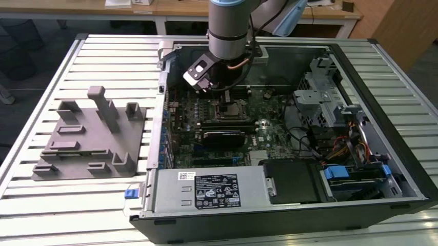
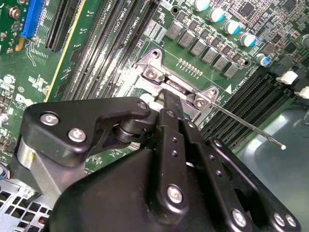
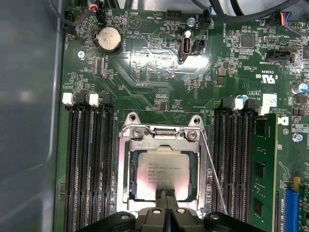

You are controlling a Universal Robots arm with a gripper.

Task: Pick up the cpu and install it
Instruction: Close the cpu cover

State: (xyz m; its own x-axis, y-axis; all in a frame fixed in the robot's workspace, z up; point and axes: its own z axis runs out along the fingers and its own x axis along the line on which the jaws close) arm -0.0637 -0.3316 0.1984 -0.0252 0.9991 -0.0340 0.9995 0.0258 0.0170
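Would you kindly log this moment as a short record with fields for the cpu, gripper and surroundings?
cpu: lying flat inside the socket frame on the motherboard
gripper: shut, tips over one edge of the cpu; contact unclear
grey fixture: on the slatted table, at the exterior view's left of the open computer case

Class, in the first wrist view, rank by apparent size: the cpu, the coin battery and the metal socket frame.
Largest: the metal socket frame, which surrounds the cpu.
Next: the cpu.
Smallest: the coin battery, clearly.
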